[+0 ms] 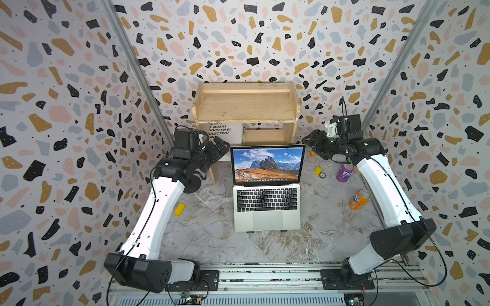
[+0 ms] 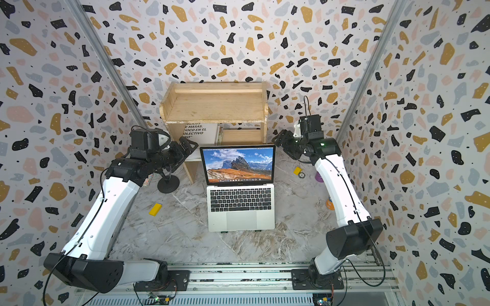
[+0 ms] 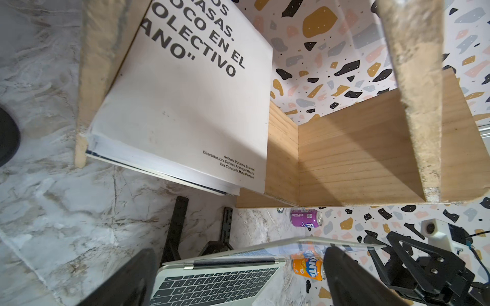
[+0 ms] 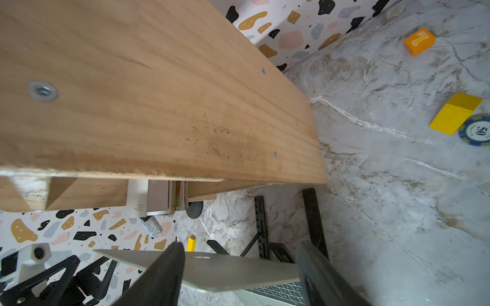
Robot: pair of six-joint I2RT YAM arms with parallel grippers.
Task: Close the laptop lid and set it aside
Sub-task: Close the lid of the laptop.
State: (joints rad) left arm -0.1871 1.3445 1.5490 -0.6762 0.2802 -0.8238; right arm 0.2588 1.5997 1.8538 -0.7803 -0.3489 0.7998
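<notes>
Nothing completed yet: the laptop (image 1: 267, 209) sits on its black stand (image 3: 173, 227) at the centre of the table (image 1: 212, 238), with the laptop lid (image 1: 267, 165) upright and the screen lit. Closing and setting aside both remain. The left gripper (image 1: 222, 148) is at the lid's upper left corner, jaws wide apart, holding nothing. The right gripper (image 1: 309, 144) is at the opposite corner, jaws apart astride the lid; contact not discernible.

You are working in a robot lab booth.
Printed terrazzo panels (image 1: 66, 106) box in a marble-print tabletop (image 1: 212, 243); your left arm (image 1: 159, 212) and right arm (image 1: 384, 190) are bolted to an aluminium rail (image 1: 265, 275), with a bare circuit board (image 1: 188, 299) at its front edge.
</notes>
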